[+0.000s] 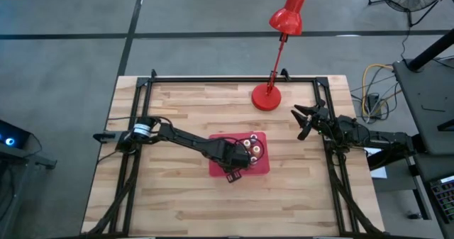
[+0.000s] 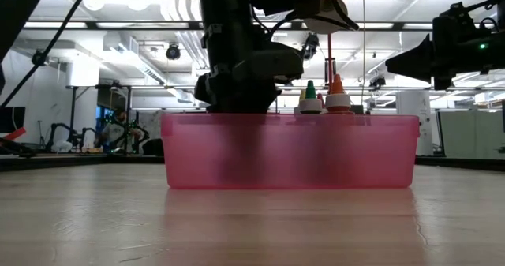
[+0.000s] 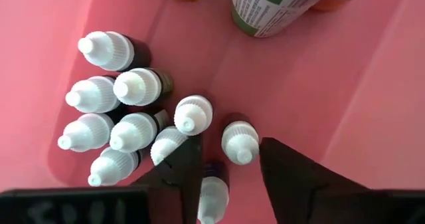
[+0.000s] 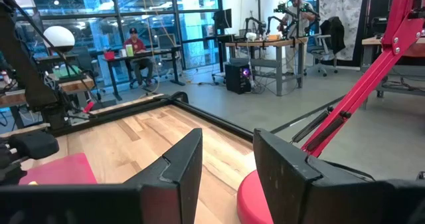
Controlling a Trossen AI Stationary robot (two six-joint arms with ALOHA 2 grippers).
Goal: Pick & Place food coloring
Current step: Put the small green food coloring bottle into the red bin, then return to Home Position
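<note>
Parted jaws, red lamp base (image 4: 255, 201), wooden table (image 4: 139, 134).

Red tray (image 1: 261, 167), white-capped dark bottles (image 3: 136, 86), green-labelled bottle (image 3: 279, 8), red lamp (image 1: 282, 26), pale striped wooden table (image 1: 184, 203)

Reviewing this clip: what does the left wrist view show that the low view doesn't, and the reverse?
Left wrist only: whitish-capped food coloring bottles clustered on the tray floor, one bottle between the left gripper fingers, which stand apart around it.
Low only: the tray's outer front wall, the right gripper raised beyond the tray, and the room behind.
Both: the red tray and the larger bottles.
</note>
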